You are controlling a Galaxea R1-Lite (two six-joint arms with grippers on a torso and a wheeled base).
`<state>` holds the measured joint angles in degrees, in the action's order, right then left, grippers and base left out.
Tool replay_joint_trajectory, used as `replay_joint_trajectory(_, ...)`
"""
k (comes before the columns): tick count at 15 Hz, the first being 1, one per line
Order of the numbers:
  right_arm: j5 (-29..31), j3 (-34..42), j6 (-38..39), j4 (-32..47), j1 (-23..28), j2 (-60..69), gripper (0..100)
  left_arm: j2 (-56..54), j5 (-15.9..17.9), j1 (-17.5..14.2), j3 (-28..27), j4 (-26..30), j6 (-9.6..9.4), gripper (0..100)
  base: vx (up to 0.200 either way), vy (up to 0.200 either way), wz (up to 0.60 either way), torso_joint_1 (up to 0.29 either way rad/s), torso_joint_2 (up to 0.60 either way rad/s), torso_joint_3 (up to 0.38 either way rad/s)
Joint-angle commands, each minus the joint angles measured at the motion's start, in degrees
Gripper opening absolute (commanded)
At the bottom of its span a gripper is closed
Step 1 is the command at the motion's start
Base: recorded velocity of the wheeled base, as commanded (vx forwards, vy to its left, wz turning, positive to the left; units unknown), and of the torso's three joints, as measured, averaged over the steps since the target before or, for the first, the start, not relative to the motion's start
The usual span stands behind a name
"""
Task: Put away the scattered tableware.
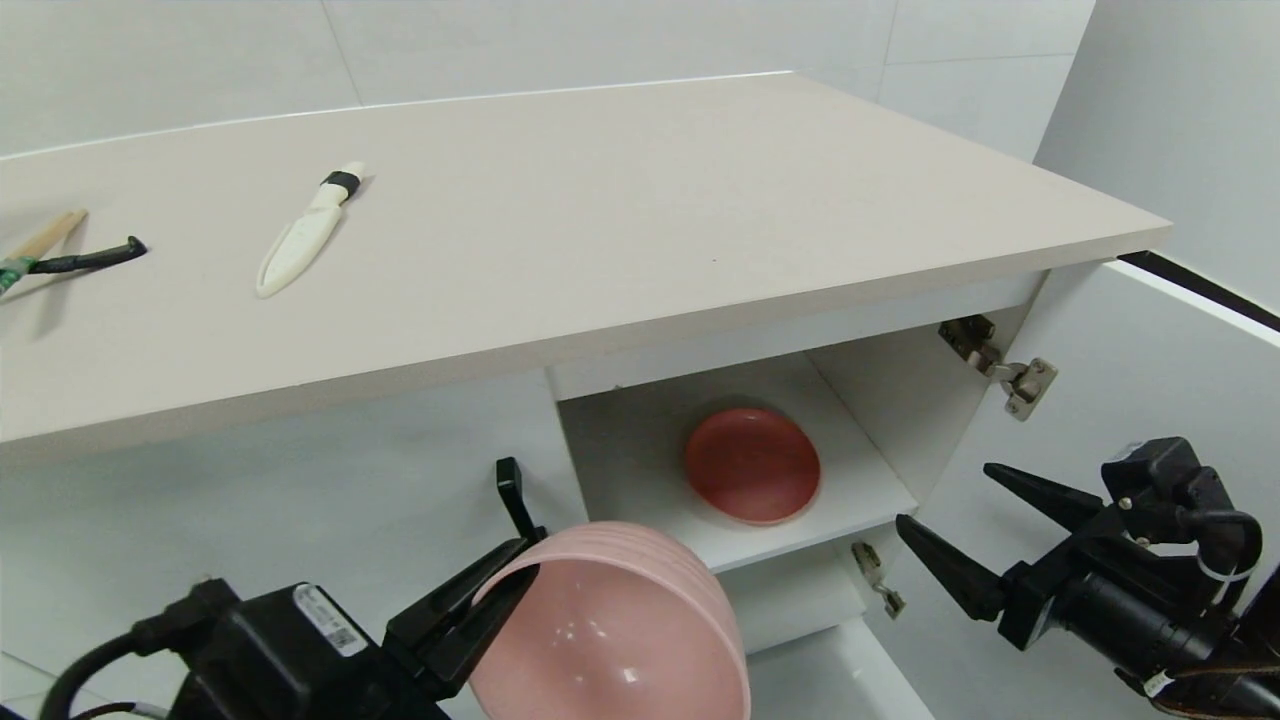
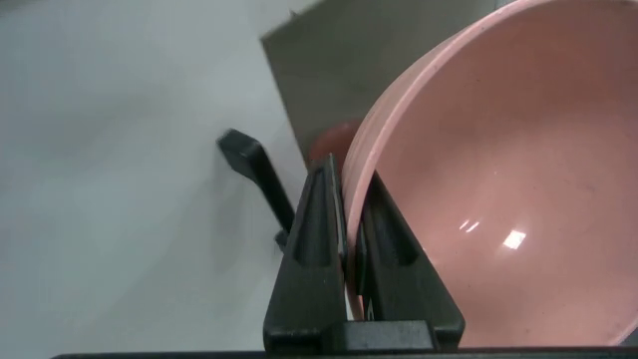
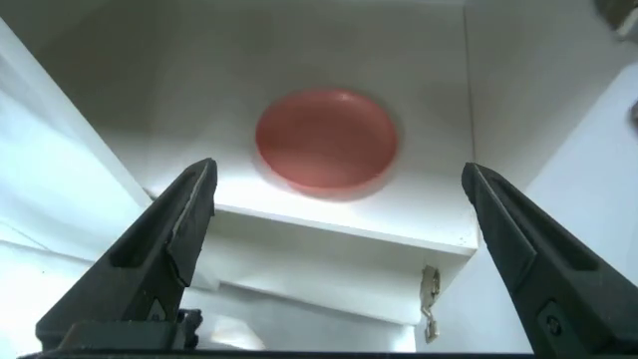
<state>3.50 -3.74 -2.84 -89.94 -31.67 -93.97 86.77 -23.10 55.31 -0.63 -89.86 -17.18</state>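
Head view: left pincer [image 1: 528,562] is clamping pink bowl [image 1: 620,640] by its rim before the open cabinet [image 1: 900,400]; right pincer [image 1: 945,495] is gaping wide; red dish [image 1: 752,465] is sitting on its shelf [image 1: 620,450]; knife [image 1: 305,232] is lying on surface [image 1: 600,220].

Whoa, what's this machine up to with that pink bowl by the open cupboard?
It is tidying tableware. Its left tool is clamped on the rim of a pink bowl, held in front of the open cupboard. A red dish already lies on the shelf inside. The right tool hangs open and empty near the door. A cream knife lies on the countertop, not yet put away.
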Motion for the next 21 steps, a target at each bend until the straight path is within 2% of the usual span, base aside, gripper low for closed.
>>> replay_joint_trajectory(1,0.0,0.2,0.0,-0.1,0.1,1.0,100,3.1,-1.6,1.6,-1.7,-0.1,-0.05,0,0.0,0.0,0.0,0.0,0.0,0.0)
replay_joint_trajectory(3,0.0,0.0,0.1,-0.1,0.2,1.0,100,4.1,-2.2,3.2,-4.6,-0.1,-0.31,0,0.0,0.0,0.0,0.0,0.0,0.0)
replay_joint_trajectory(4,0.0,0.0,0.1,-0.1,0.2,1.0,100,4.9,-2.3,4.1,-5.0,-0.1,-1.1,0,0.0,0.0,0.0,0.0,0.0,0.0)
replay_joint_trajectory(7,0.0,0.1,0.1,-0.1,0.2,1.0,100,8.9,-2.7,4.4,-6.1,-0.1,-1.9,0,0.0,0.0,0.0,0.0,0.0,0.0)
replay_joint_trajectory(9,0.0,0.0,0.1,-0.1,0.2,1.3,100,12.8,-5.7,4.4,-11.5,-0.1,-1.98,0,0.0,0.0,0.0,0.0,0.0,0.0)
replay_joint_trajectory(10,0.0,0.0,0.1,-0.1,0.2,1.4,100,14.0,-6.3,4.4,-12.8,-0.1,-2.42,0,0.0,0.0,0.0,0.0,0.0,0.0)
replay_joint_trajectory(11,0.0,-0.4,0.1,-0.1,0.2,1.7,100,15.4,-6.6,4.5,-14.2,-0.1,-3.65,0,0.0,0.0,0.0,0.0,0.0,0.0)
replay_joint_trajectory(12,0.1,-1.1,0.5,-0.1,0.2,2.1,100,16.0,-6.9,4.4,-14.9,-0.1,-3.83,0,0.0,0.0,0.0,0.0,0.0,0.0)
replay_joint_trajectory(16,0.1,-1.6,1.5,-0.1,0.1,4.0,100,19.5,-12.1,4.4,-17.6,-0.1,-4.88,0,0.0,0.0,0.0,0.0,0.0,0.0)
replay_joint_trajectory(19,0.0,-4.1,7.9,-0.1,0.2,4.9,100,27.4,-15.5,4.4,-26.6,-0.1,-5.06,0,0.0,0.0,0.0,0.0,0.0,0.0)
replay_joint_trajectory(21,0.0,-4.3,11.6,-0.1,0.2,5.2,100,30.1,-15.9,4.4,-31.4,-0.1,-5.06,0,0.0,0.0,0.0,0.0,0.0,0.0)
